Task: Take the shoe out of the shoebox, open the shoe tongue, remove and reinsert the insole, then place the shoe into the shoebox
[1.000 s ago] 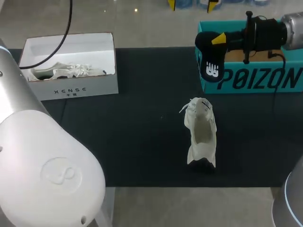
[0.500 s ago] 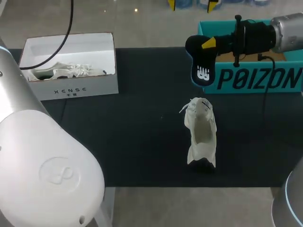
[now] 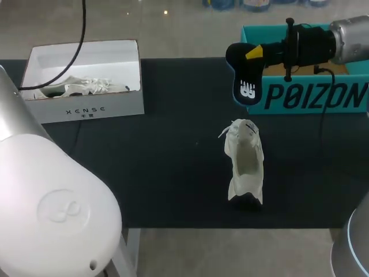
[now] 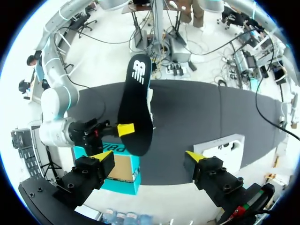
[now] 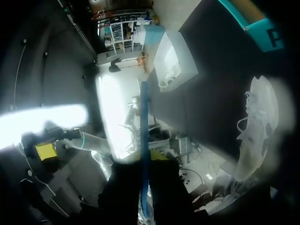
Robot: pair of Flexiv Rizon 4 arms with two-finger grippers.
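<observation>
Right gripper [image 3: 254,53] pinches flat black foam insole [image 3: 245,78] | moved from teal cardboard shoebox [image 3: 311,95] toward white fabric shoe [image 3: 245,167] | left gripper [image 4: 147,158] spread | reinsertion pending

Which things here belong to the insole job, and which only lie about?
Job: black insole in the right gripper, white shoe on the mat, teal shoebox.
Lying about, probably: white box, the other shoe inside it.
</observation>
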